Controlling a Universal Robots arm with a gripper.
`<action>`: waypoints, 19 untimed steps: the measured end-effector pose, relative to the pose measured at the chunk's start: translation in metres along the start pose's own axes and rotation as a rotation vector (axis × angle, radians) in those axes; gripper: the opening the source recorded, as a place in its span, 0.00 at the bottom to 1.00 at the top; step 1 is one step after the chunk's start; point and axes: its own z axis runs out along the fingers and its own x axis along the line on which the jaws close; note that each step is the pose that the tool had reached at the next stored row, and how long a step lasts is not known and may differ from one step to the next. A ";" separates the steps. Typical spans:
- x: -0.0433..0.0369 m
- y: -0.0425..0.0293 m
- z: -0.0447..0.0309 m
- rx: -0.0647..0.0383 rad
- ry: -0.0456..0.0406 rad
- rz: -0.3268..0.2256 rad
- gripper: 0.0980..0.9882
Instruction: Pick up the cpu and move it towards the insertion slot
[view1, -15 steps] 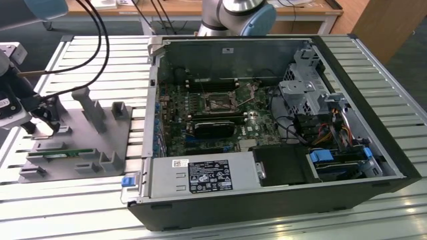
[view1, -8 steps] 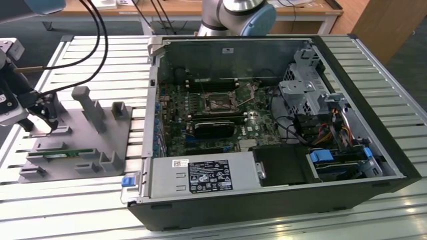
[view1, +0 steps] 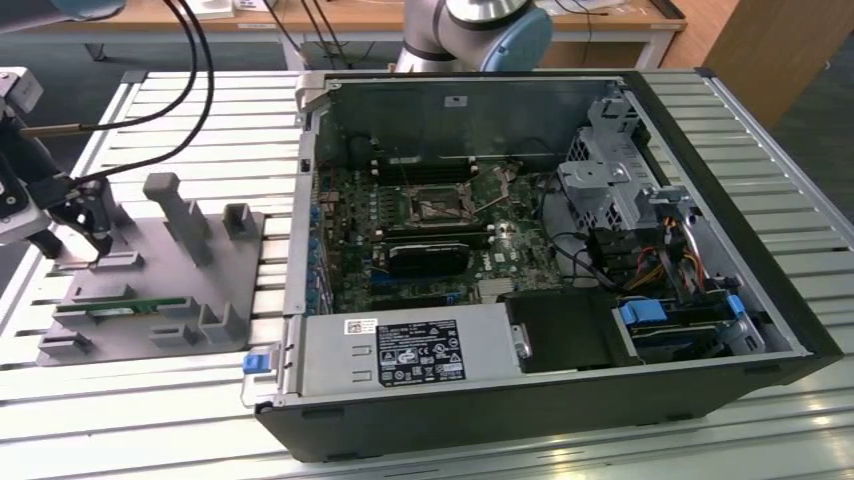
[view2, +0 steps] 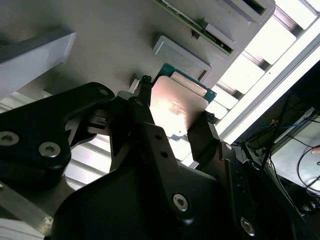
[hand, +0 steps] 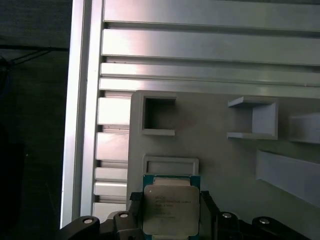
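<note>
Fingers (view2: 144, 116): black, jointed metal, narrowed to the chip's width, pressing on two opposite edges of the cpu (view2: 176, 109).
Gripper (hand: 169, 199): clamped on the cpu; in the exterior view it hangs at the far left (view1: 76, 243), dark and partly cut off by the frame edge.
Cpu: flat square, dull silvery lid on a green-edged board (hand: 170, 212); glare washes out its top in the second wrist view, and its near edge is hidden behind the gripper body.
Holder (view1: 160, 290): matte grey plastic plate with raised blocks and square pockets, directly beneath the chip; whether the chip touches it cannot be told.
Memory stick (view1: 127, 305): thin green strip lying in a holder groove.
Table (view1: 200, 120): ribbed, bright aluminium slats.
Computer case (view1: 747, 230): black, open-sided, with cables and a green board inside.
Insertion slot (view1: 438, 208): square dark socket in a silvery frame, mid-board, well apart from the cpu.
</note>
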 end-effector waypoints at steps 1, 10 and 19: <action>0.0000 0.0001 -0.0018 0.000 0.0000 0.000 0.50; 0.0001 0.0010 -0.0252 0.000 -0.0001 0.000 0.50; 0.0002 0.0024 -0.0548 0.000 0.0000 0.000 0.50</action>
